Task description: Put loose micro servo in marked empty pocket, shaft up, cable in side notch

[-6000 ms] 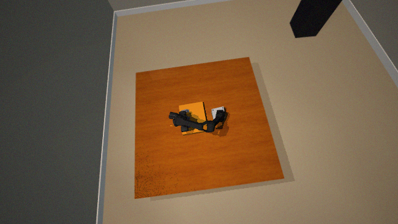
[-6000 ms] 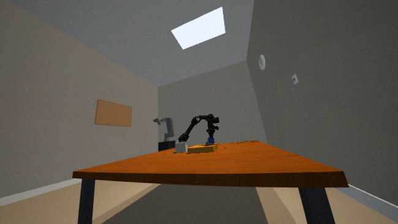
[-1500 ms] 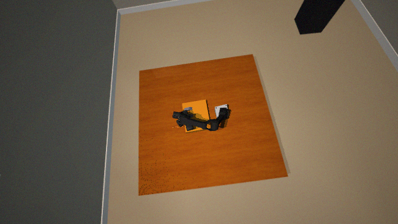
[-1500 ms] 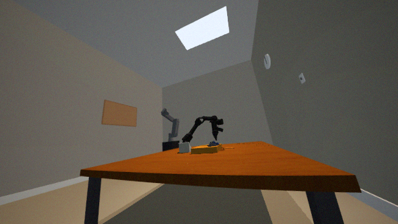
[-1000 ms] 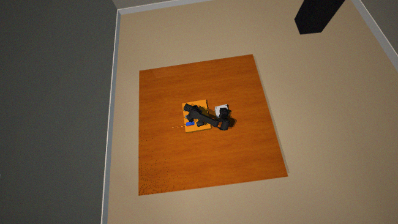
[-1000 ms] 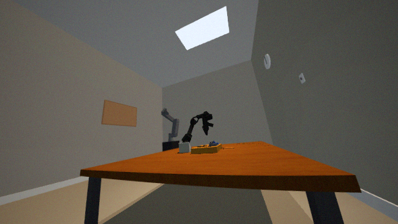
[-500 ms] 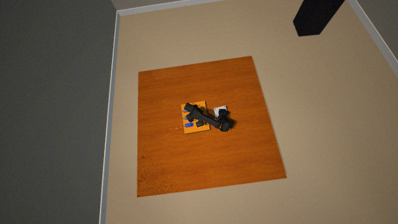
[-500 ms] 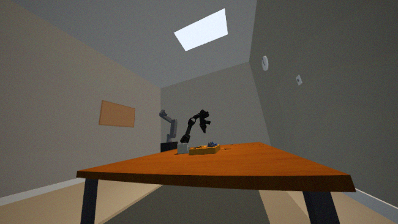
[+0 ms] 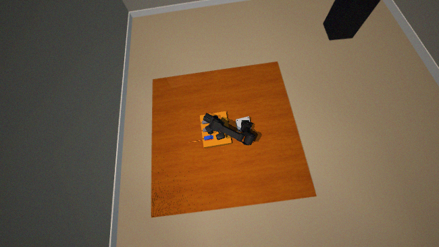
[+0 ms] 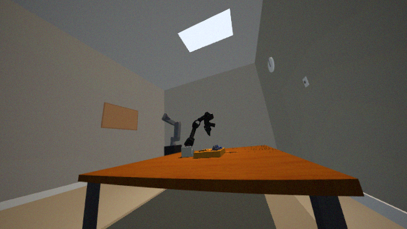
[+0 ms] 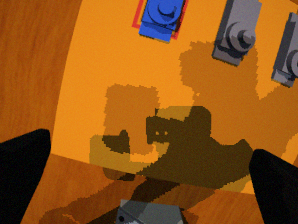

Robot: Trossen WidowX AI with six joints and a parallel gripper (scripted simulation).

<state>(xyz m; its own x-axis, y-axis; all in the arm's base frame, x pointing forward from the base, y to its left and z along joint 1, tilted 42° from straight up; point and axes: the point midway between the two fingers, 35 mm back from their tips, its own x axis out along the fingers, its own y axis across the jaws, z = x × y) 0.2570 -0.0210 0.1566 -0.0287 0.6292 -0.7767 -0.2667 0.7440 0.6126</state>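
The blue micro servo (image 9: 208,138) (image 11: 162,11) is on the orange deck (image 9: 214,144) (image 10: 206,154) (image 11: 90,65), within the red pocket outline (image 11: 182,21). Its round output shaft faces up. Its far end is cut off in the wrist view, and whether both ears lie flat cannot be told. Its thin orange cable (image 9: 195,141) runs out past the deck's left edge in the top view; its fit in the side notch cannot be made out. My gripper (image 10: 209,134) (image 11: 153,151) is wide open and empty, well above the deck and away from the servo.
Grey servos (image 11: 237,30) (image 11: 288,52) stand in a row beside the blue one. The arm's pale base (image 9: 242,121) (image 10: 187,151) is close to the deck. The arm casts dark shadows over the deck. The wooden table (image 9: 236,172) (image 10: 250,169) surrounds them.
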